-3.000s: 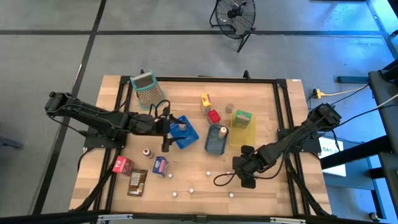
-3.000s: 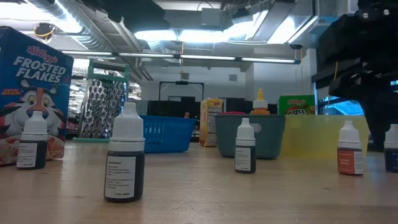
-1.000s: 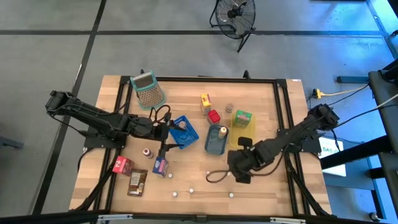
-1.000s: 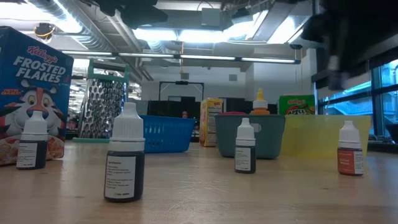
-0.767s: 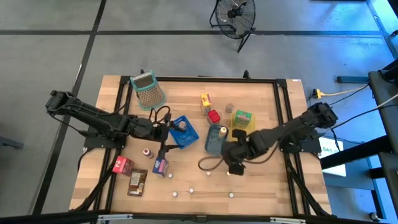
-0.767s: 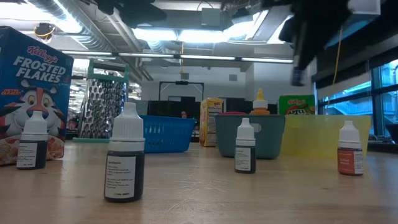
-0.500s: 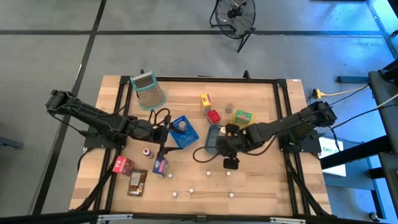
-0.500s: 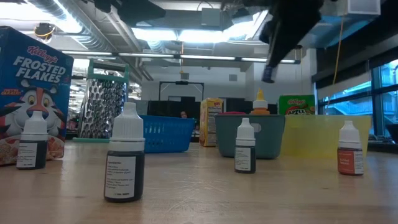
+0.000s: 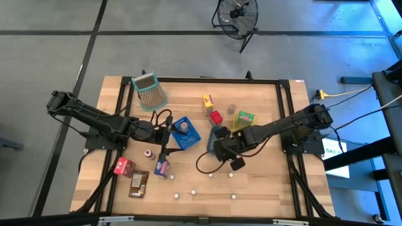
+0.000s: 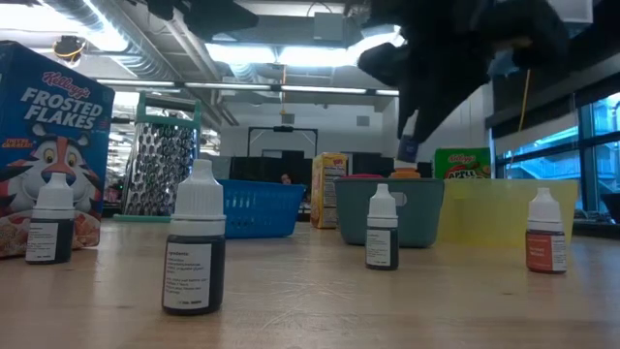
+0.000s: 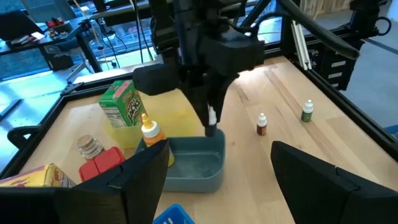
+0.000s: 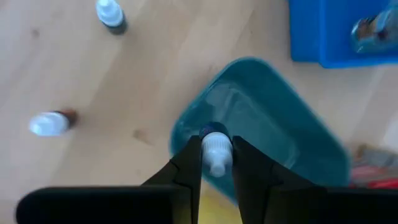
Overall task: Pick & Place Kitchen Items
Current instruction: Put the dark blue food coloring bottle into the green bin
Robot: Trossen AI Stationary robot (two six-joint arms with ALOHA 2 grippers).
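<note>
The right tool pinched a small, light, rigid dropper bottle by its cap over the teal tray; the left tool stood open

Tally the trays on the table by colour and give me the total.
Blue tray: 1
Teal tray: 1
Yellow tray: 1
Total: 3
</note>
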